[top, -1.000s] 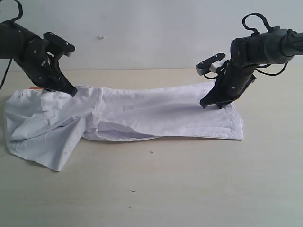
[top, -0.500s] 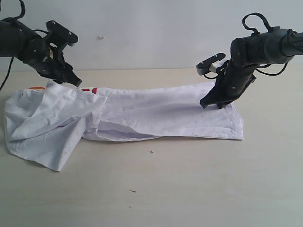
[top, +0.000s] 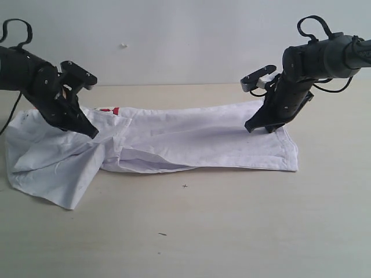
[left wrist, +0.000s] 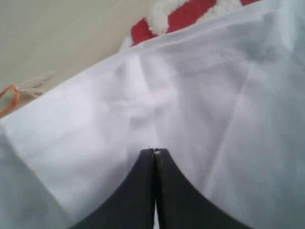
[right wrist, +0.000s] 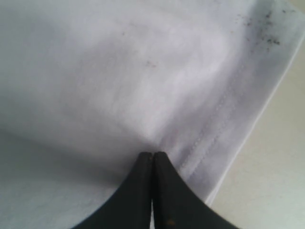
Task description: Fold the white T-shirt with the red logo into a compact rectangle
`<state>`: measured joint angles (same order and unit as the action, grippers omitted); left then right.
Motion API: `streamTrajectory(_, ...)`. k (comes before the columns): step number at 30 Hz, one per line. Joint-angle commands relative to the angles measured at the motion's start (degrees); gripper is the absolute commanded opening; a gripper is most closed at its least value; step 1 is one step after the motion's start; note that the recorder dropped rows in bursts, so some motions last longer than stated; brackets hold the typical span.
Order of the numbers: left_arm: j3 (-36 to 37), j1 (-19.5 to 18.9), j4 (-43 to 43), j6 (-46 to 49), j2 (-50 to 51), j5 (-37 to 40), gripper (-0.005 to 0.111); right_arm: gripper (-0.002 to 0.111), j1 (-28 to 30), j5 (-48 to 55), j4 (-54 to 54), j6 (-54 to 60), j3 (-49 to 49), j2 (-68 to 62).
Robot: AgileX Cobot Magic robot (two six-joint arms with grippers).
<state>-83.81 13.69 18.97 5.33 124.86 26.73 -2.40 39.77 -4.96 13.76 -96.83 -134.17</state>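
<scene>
The pale table point(top: 232, 231) carries everything, and the white T-shirt point(top: 203, 136) lies on it as a long, low band that runs from the left of the exterior view to the right. Its right part is already laid flat and even. Its left part is loose and crumpled, with one flap hanging toward the front.

The left hand point(top: 90, 132) rests its tips on the crumpled left part. The right hand point(top: 255, 127) rests its tips on the flat right end, just beside the stitched hem point(right wrist: 214, 129). On both hands the jaws are pressed together with no gap. I cannot tell whether a thin layer of cloth is pinched between them.

The red logo point(top: 109, 110) shows only as a small strip at the far edge, near the left hand, and the rest is covered by folded cloth. A small orange tag point(left wrist: 9, 98) lies on the table beside the shirt edge.

I judge the shirt to be light, soft and limp. It will keep no shape alone and it will sag and wrinkle when it is lifted. It is probably better to take it at a hem or at a folded edge, where the cloth is doubled, and at two points well apart. The fuzzy logo is thicker and may resist a sharp crease.

No container is in view.
</scene>
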Motion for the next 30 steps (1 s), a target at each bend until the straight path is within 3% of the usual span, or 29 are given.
streamTrajectory(1, 0.3, -0.7, 1.3, 0.0, 2.7, -9.5, 0.000, 0.000, 0.4, 4.7, 1.6, 0.1, 1.0, -1.8)
streamTrajectory(5, 0.3, -1.3, 1.3, -1.1, 5.4, -17.9, 0.000, 0.000, 0.4, 4.8, 1.8, 0.1, 1.0, -1.8)
streamTrajectory(8, -0.1, -1.3, 1.3, -1.2, 7.1, -19.5, 0.000, 0.000, 0.4, 4.7, 1.5, 0.3, 1.0, -1.8)
streamTrajectory(10, -0.9, -1.3, 1.3, -2.8, 7.1, -18.8, 0.004, 0.000, 0.4, 4.7, 1.5, 0.3, 1.0, -1.8)
streamTrajectory(17, -1.6, -1.3, 1.3, -8.0, -0.6, -16.8, 0.034, 0.000, 0.4, 4.6, 0.0, 0.3, 1.0, -1.8)
streamTrajectory(23, -1.4, -3.8, 1.3, -8.2, -3.1, -6.7, 0.035, 0.000, 0.5, 5.7, -2.9, -0.3, 1.0, -1.8)
streamTrajectory(30, 3.0, -5.7, 1.1, -8.0, -6.0, -5.6, 0.035, 0.000, 2.1, 7.7, -10.6, -5.4, 1.1, -1.8)
